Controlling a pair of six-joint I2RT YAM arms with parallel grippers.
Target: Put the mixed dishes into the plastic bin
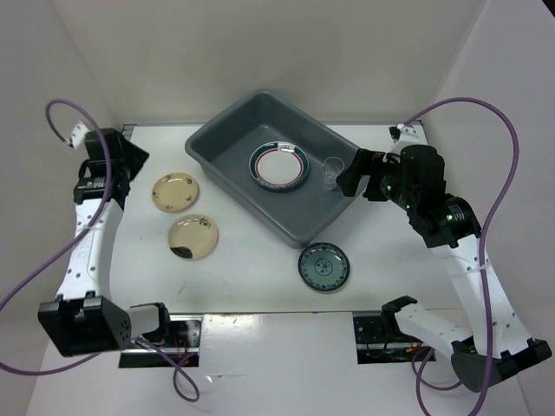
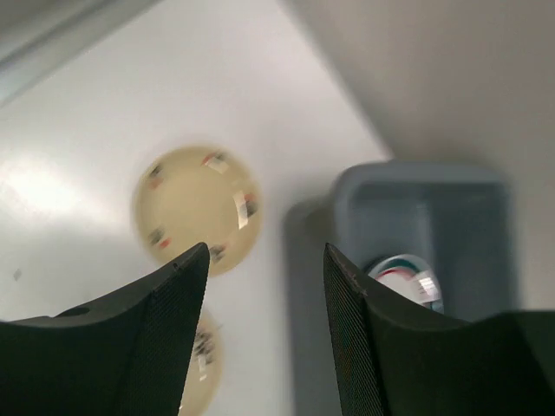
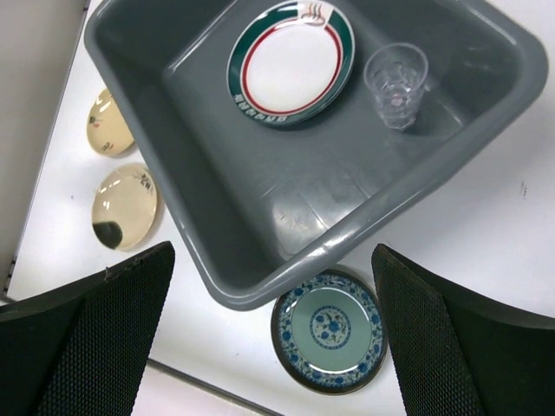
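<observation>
White tabletop (image 1: 260, 295), pale walls closing it in on three sides.

Plastic bin (image 1: 295, 212): dark grey, mid-table, open side up. Long axis runs on the diagonal in the top view, far-left corner to near-right corner.

Inside the bin:
- red-and-green rimmed plate (image 1: 279, 165), flat on the floor, face up
- clear cup (image 1: 333, 172), upright with its mouth up, toward the bin's right wall, close to that plate but apart from it

Outside the bin, not yet placed:
- two gold-cream plates left of the bin, the farther one (image 1: 174, 191) and the nearer one (image 1: 193, 236), close together but apart
- teal patterned plate (image 1: 323, 266), just off the bin's near corner

All three lie flat and face up. They are round, so they have no long axis and any approach angle serves.

Left gripper (image 2: 264, 295): raised left of the bin, looking down past the farther gold-cream plate. Jaws are partway apart with nothing between them.

Right gripper (image 3: 270, 251): above the bin's right side, jaws spread wide, empty.

Handling, as a judgement:
- The plates look stiff, glossy and slick, and likely to chip if dropped.
- Lying flat, they offer only the raised rim. Pinch the edge with one finger slid under the lip and one on top.
- Expect a plate to skate on the smooth table before the finger gets under it.
- Each plate probably hangs tilted from an edge grip, so lower it into the bin rather than letting it fall, and clear of the cup, which looks light and easy to topple.
</observation>
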